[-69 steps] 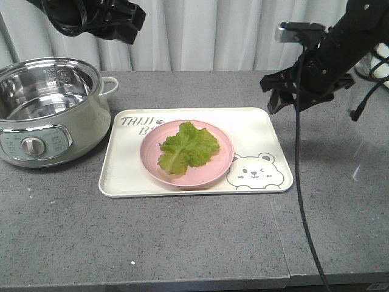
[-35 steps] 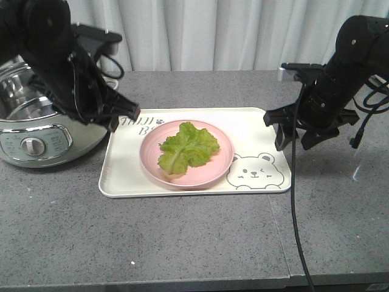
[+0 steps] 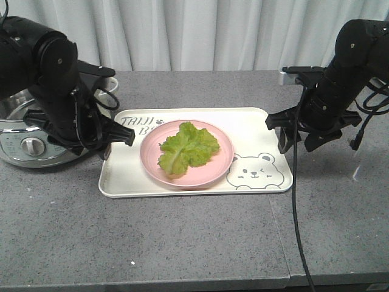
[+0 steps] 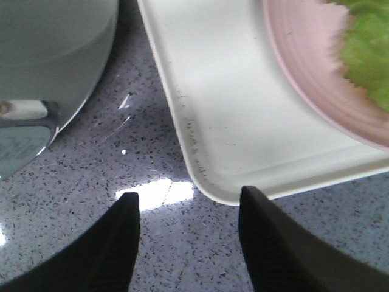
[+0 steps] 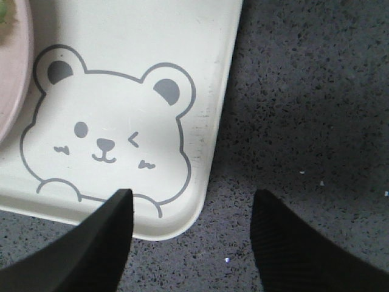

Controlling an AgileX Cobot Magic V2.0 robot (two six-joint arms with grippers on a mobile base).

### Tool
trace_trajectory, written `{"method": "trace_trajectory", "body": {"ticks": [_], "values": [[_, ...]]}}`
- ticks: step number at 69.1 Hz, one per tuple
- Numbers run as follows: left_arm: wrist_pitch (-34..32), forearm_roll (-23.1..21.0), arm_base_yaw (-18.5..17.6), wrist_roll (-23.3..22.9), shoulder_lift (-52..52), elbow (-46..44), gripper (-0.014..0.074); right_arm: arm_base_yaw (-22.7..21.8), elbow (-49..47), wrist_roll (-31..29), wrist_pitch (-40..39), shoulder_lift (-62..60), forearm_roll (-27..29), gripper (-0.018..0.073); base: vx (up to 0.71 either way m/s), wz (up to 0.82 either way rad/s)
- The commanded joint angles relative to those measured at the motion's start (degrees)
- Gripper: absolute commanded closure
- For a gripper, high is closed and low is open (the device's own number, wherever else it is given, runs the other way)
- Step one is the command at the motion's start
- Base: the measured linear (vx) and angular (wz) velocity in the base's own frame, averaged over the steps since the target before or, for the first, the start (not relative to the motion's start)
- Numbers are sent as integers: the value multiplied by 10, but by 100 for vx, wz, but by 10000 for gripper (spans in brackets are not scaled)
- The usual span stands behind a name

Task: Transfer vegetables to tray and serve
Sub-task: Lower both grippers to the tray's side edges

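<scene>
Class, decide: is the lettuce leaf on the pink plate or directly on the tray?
On the pink plate: the lettuce leaf lies within its rim, and the plate sits on the tray.

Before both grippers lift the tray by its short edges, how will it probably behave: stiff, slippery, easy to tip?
The tray looks like thin plastic, so it may flex slightly. Its glossy rim could slip in a pinch. The pink plate with the lettuce only rests on it, so any tilt may slide them.
</scene>
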Motion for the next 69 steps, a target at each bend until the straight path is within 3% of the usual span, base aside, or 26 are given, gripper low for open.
{"method": "trace_trajectory", "body": {"ticks": [1,22,69], "values": [[-24,1,9,-10,-26,1,244,-4,-12,-5,7,-23,-3,144,0,0],[-71,0,15,-11,-26,31,244,-4,-12,-5,1,22,-4,144,0,0],[-80,-15,20,-10,57,31,244,-4,-12,-5,-21,53,-6,144,0,0]]}}
